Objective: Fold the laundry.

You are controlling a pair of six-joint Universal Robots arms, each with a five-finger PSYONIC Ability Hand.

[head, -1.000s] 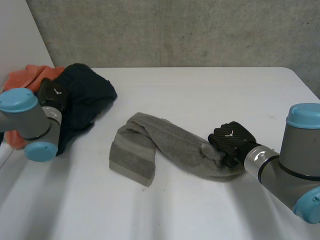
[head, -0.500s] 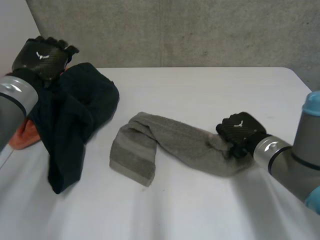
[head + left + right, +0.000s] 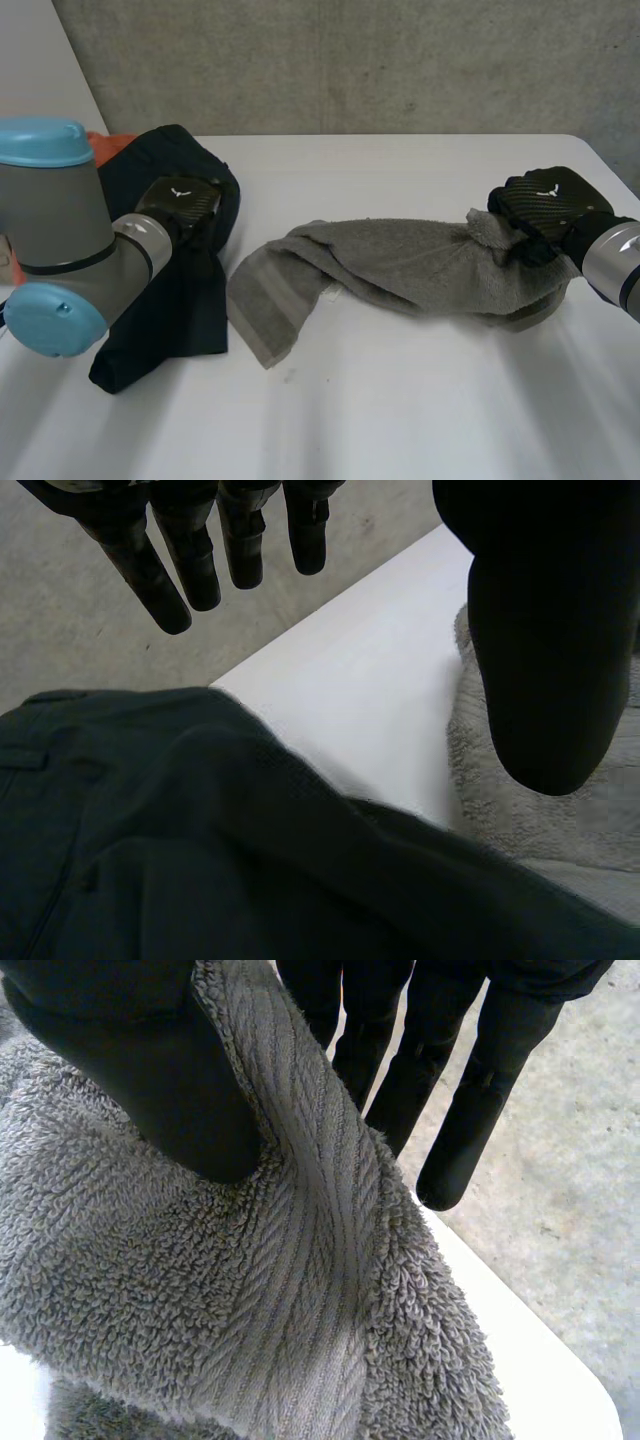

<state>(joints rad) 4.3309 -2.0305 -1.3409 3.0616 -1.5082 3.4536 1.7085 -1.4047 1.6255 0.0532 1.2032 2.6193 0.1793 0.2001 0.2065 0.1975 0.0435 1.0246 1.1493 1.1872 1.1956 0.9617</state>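
Observation:
A grey towel (image 3: 400,262) lies stretched across the middle of the white table (image 3: 400,410), with its left end folded over flat. My right hand (image 3: 545,205) holds the towel's right end slightly off the table. In the right wrist view the thumb (image 3: 150,1070) pinches the grey towel (image 3: 220,1290) against the fingers. A dark garment (image 3: 175,300) lies in a heap at the left. My left hand (image 3: 180,203) hovers over it, and its fingers (image 3: 170,570) are straight and hold nothing above the dark garment (image 3: 200,860).
An orange cloth (image 3: 108,143) peeks out behind the dark garment at the table's far left. A grey concrete wall runs behind the table. The front of the table is bare white surface.
My left hand let go of the dark garment it had lifted and came down over it; the garment now lies on the table. My right hand pulled the towel's end to the right, stretching it out.

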